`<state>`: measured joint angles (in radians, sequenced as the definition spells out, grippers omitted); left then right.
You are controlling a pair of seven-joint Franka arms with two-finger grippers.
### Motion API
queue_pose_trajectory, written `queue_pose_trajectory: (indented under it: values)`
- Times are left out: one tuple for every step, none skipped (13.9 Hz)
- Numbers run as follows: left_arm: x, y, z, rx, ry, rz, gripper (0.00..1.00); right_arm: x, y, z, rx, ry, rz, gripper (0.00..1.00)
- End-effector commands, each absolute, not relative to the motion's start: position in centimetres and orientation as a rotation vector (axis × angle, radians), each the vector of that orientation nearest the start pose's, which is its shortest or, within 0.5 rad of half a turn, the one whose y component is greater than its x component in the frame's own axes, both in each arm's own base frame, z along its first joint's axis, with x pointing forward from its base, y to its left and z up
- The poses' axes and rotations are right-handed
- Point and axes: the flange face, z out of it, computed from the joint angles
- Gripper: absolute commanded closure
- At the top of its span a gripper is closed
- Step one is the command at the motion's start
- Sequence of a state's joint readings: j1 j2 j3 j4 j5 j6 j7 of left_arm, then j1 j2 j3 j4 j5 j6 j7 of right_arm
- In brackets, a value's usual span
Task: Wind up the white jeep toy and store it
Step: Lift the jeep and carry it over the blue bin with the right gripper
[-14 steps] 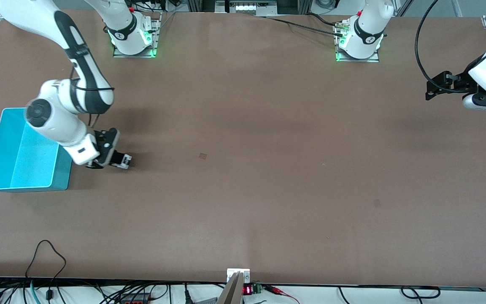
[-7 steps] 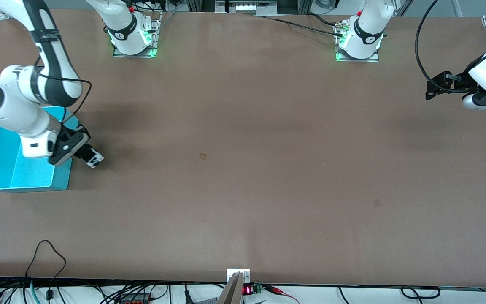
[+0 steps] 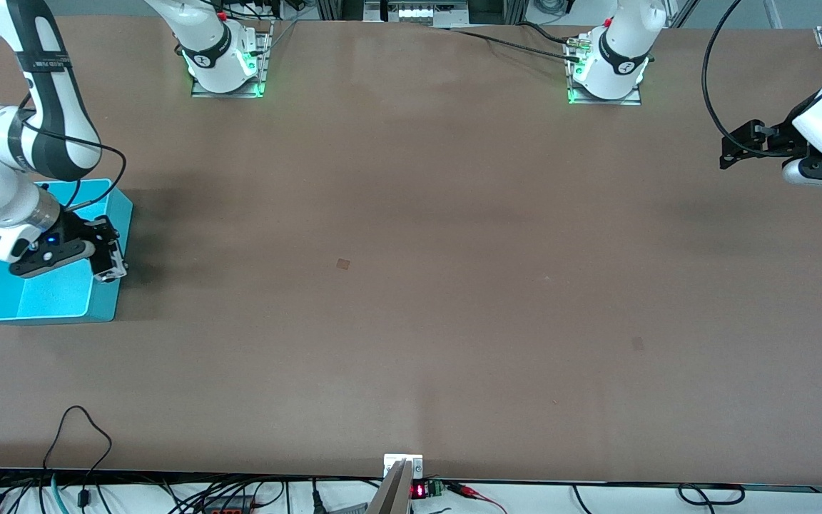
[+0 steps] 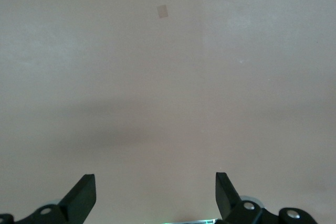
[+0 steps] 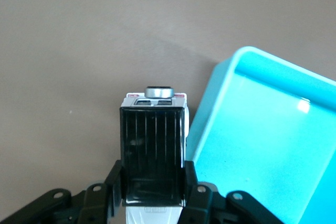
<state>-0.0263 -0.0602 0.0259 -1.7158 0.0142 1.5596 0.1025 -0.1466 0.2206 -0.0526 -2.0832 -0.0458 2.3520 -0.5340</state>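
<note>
The white jeep toy (image 5: 154, 145), with its black roof panel, is clamped between the fingers of my right gripper (image 5: 154, 184), which is shut on its sides. The front view shows that gripper (image 3: 107, 263) holding the jeep (image 3: 113, 271) in the air. It hangs over the wall of the cyan bin (image 3: 47, 294) that faces the left arm's end of the table. The bin (image 5: 262, 145) holds nothing that I can see. My left gripper (image 3: 728, 151) waits at the left arm's end. Its jaws (image 4: 155, 190) are open over bare table.
The cyan bin stands at the right arm's end of the table. Small square marks (image 3: 343, 263) (image 3: 638, 343) lie flat on the brown tabletop. A metal bracket (image 3: 402, 464) and loose cables (image 3: 79, 428) sit at the table edge nearest the front camera.
My right arm swung toward the right arm's end of the table, carrying the jeep from over the table beside the bin to over the bin's wall. The left arm stayed still.
</note>
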Motion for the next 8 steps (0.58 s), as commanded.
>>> queue_pose_trajectory:
  values:
    - [52.6, 0.3, 59.7, -3.134, 0.186, 0.150, 0.00, 57.3, -13.3, 34.2, -3.193, -0.413, -0.066, 1.00]
    - [52.6, 0.3, 59.7, -3.134, 0.186, 0.150, 0.00, 57.0, -14.5, 34.1, -3.202, -0.368, -0.061, 1.00]
    - [52.6, 0.3, 59.7, -3.134, 0.186, 0.150, 0.00, 56.7, -15.7, 34.0, -3.211, -0.332, -0.058, 1.00]
    - [52.6, 0.3, 59.7, -3.134, 0.188, 0.152, 0.00, 56.3, -16.9, 34.1, -3.219, -0.299, -0.055, 1.00]
    - [52.6, 0.3, 59.6, -3.136, 0.186, 0.161, 0.00, 55.8, -18.3, 33.8, -3.226, -0.263, -0.041, 1.00]
    - [52.5, 0.4, 59.6, -3.134, 0.186, 0.164, 0.00, 55.3, -19.6, 33.2, -3.229, -0.227, -0.022, 1.00]
    - [52.5, 0.4, 59.6, -3.134, 0.186, 0.164, 0.00, 54.8, -20.8, 32.6, -3.230, -0.197, -0.005, 1.00]
    - [52.5, 0.4, 59.7, -3.134, 0.186, 0.162, 0.00, 54.4, -21.8, 32.3, -3.230, -0.168, 0.006, 1.00]
